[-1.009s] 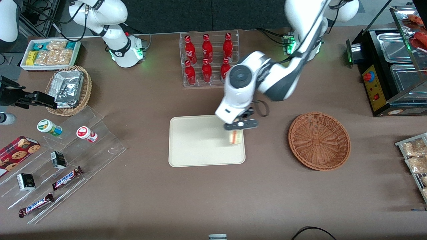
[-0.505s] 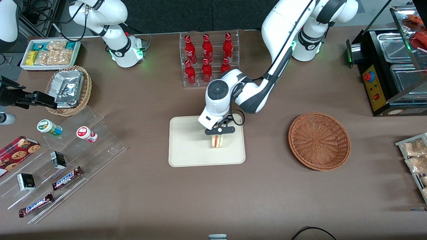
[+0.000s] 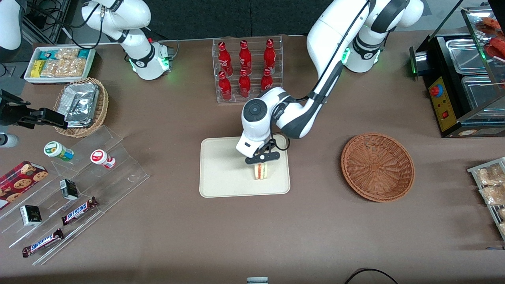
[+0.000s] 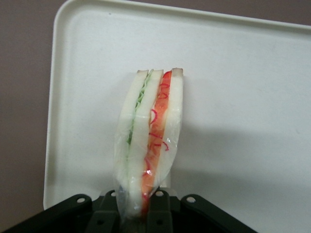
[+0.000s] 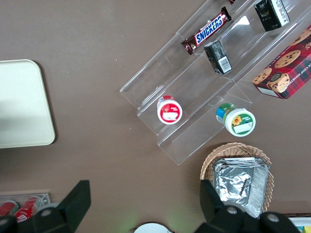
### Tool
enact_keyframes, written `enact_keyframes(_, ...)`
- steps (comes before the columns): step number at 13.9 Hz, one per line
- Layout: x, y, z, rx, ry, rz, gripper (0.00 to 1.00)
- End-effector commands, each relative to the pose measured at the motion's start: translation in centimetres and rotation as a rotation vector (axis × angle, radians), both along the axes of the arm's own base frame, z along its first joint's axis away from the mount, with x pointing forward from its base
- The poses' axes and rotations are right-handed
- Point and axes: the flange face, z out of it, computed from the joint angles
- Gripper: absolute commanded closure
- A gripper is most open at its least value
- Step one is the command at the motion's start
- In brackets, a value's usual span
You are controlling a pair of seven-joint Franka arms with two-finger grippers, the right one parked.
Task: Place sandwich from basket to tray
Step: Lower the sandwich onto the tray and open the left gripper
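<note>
One wrapped sandwich (image 3: 260,171) stood on edge over the tray (image 3: 221,173), pinched at one narrow end by the pincer (image 3: 260,163). It looked light, soft and slippery in its film, likely to topple once released.
</note>
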Motion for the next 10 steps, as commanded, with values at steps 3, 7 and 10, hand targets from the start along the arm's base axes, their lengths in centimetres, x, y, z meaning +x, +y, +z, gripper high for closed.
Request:
enact_keyframes(3,0.4,-0.9,-0.1,0.008,-0.029,0.011,0.23)
enact_keyframes(7,1.1,-1.0,4.3,-0.009,-0.053,0.041,0.01)
enact_keyframes(10,3.3,2.0,12.9,-0.004,0.002,0.145,0.01)
